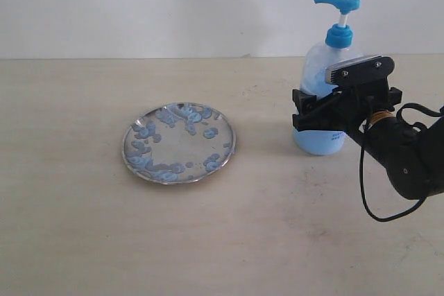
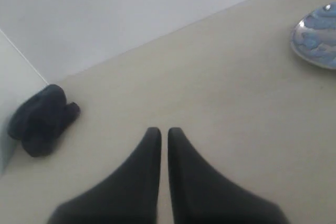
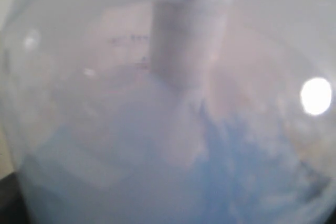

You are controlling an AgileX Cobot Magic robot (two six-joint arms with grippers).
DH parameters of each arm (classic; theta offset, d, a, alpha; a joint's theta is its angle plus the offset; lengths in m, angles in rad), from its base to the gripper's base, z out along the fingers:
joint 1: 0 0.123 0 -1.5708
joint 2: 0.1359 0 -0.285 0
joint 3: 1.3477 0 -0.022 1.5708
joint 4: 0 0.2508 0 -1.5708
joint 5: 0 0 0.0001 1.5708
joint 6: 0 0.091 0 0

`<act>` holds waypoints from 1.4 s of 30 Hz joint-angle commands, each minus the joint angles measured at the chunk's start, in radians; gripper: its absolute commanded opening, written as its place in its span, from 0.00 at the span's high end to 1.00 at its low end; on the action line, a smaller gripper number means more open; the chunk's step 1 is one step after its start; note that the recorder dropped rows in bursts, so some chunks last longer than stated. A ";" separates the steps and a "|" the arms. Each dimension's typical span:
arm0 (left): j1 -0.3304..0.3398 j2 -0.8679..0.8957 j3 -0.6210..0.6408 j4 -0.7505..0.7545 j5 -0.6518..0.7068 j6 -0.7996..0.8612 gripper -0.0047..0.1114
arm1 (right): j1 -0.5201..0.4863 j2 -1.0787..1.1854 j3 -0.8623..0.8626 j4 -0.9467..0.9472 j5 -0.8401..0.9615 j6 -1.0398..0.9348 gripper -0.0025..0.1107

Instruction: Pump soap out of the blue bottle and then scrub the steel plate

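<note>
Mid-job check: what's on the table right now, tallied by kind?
Pump bottles: 1, the blue bottle
Plates: 1, the steel plate, patterned with blue patches
Other: 1, a dark lump by the wall, too blurred to identify
Total: 3

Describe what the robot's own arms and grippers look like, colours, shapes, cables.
The right gripper is black and boxy, topped by a black bracket with two silver screws. Its rounded black arm has a brass-coloured ring at the wrist and a thin black cable looping beneath. The left gripper shows two dark, smooth fingers tapering to points.
</note>
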 commanded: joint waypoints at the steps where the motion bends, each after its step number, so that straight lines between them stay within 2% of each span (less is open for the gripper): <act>1: 0.002 -0.002 0.004 0.075 -0.006 0.018 0.92 | -0.005 0.006 0.007 0.002 0.072 -0.030 0.98; 3: 0.002 -0.002 0.004 0.020 -0.042 -0.009 0.92 | -0.005 0.006 0.007 0.002 0.072 -0.030 0.98; 6: 0.002 -0.002 0.004 -0.143 -0.149 -0.050 0.92 | -0.005 0.006 0.007 -0.014 0.072 -0.028 0.98; 10: 0.002 -0.002 0.004 -0.260 -0.285 -0.050 0.92 | -0.005 0.006 0.007 -0.144 0.072 0.020 0.98; 14: 0.002 -0.002 0.004 -0.279 -0.365 -0.052 0.92 | -0.005 0.006 0.007 -0.183 0.072 0.079 0.98; 22: 0.002 -0.002 0.004 -0.281 -0.510 -0.248 0.92 | -0.005 0.006 0.007 -0.213 0.070 0.181 0.98; 32: 0.002 -0.002 0.004 -0.281 -0.544 -0.252 0.92 | 0.094 0.006 -0.046 -0.159 0.077 0.153 0.98; 36: 0.002 -0.002 0.004 -0.281 -0.530 -0.372 0.92 | 0.111 0.006 -0.101 -0.072 0.095 0.133 0.98; 39: 0.002 -0.002 0.004 -0.281 -0.526 -0.470 0.92 | 0.111 0.006 -0.138 -0.072 0.187 0.122 0.98; 42: 0.002 -0.002 0.004 -0.281 -0.509 -0.493 0.92 | 0.111 0.019 -0.150 -0.074 0.210 0.085 0.98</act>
